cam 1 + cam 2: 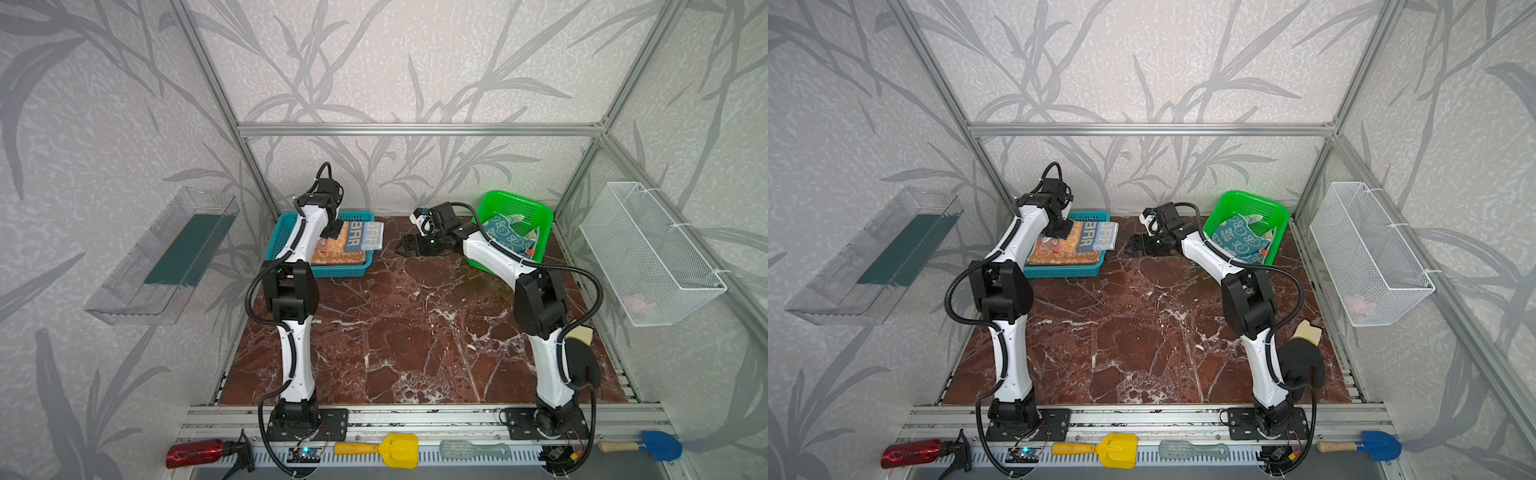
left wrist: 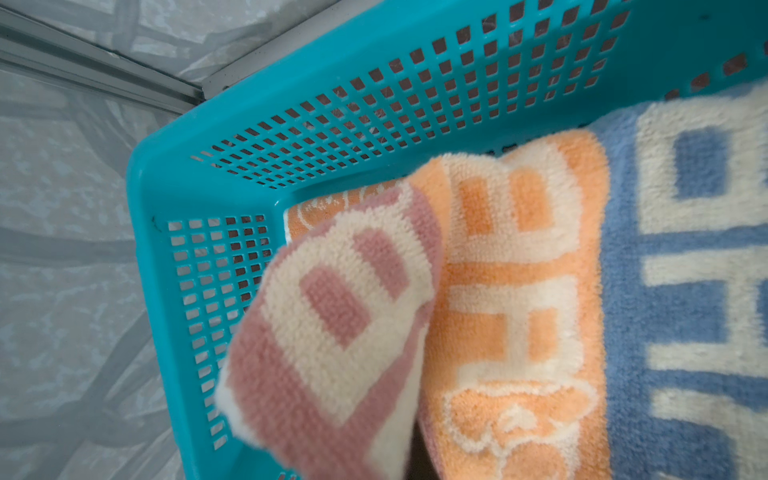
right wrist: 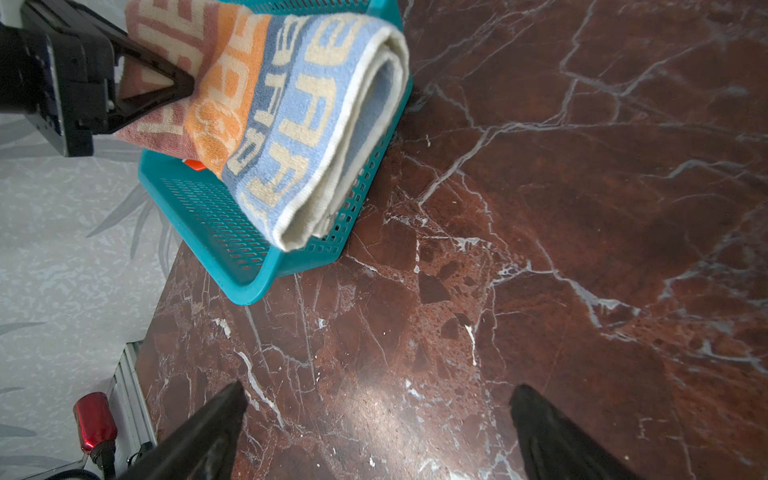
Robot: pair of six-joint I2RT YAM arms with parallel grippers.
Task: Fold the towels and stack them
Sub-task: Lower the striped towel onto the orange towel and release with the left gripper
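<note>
We had the L gripper (image 1: 1065, 232) pinching an end of the striped towel (image 1: 365, 235) over the orange towel (image 1: 1059, 254) in the teal basket (image 1: 277, 237), table's far-left corner, prob. to stack it; R gripper (image 1: 404, 248) hung spread & empty nearby, blue towel (image 1: 505, 237) lay in the green basket (image 1: 515, 203), far-right.

White arm shells (image 1: 297, 365), black joint housings (image 1: 540, 299), black ribbed cables (image 1: 248, 301), black base plates (image 1: 334, 424), dark triangular fingers (image 3: 208, 436)

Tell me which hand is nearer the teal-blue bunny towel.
Right. The right hand is open over the table, short of the green basket with the teal-blue bunny towel; the left hand is farther, at the teal basket, shut on the striped towel.
</note>
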